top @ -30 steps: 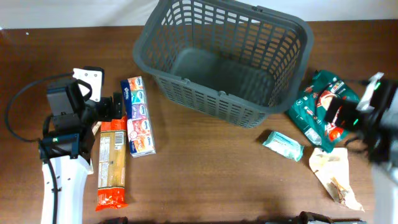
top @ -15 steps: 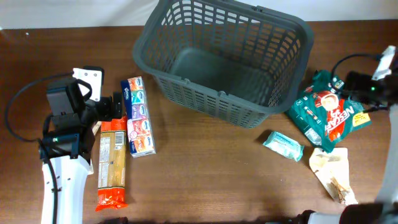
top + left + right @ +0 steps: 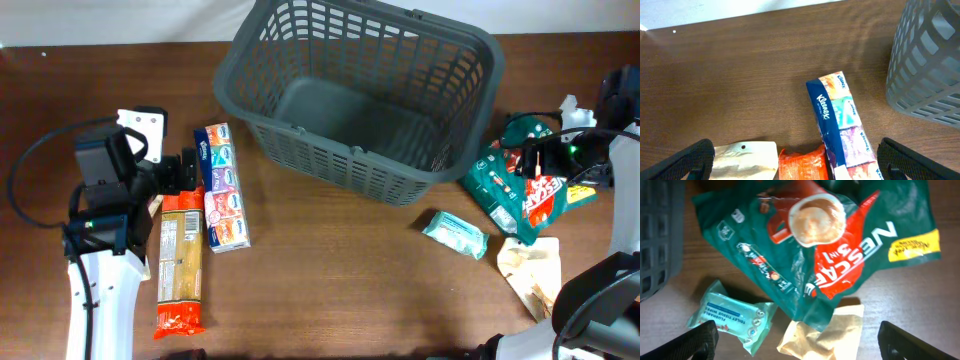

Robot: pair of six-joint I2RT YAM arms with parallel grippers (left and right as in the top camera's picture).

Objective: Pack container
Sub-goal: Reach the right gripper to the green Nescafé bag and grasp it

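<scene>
Basket (image 3: 340, 165) still empty; right gripper (image 3: 800, 341) has swung back over the coffee bag (image 3: 840, 265), jaws wide, likely for first pick

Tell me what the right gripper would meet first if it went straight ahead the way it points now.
Most likely the green Nescafe bag: the right gripper, jaws open, points down at its middle, with nothing in between. Depth is unclear.

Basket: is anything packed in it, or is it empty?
Empty. The basket shows a bare base from overhead; the Kleenex pack, Nescafe bag and wipes packet lie outside it on the table.
</scene>
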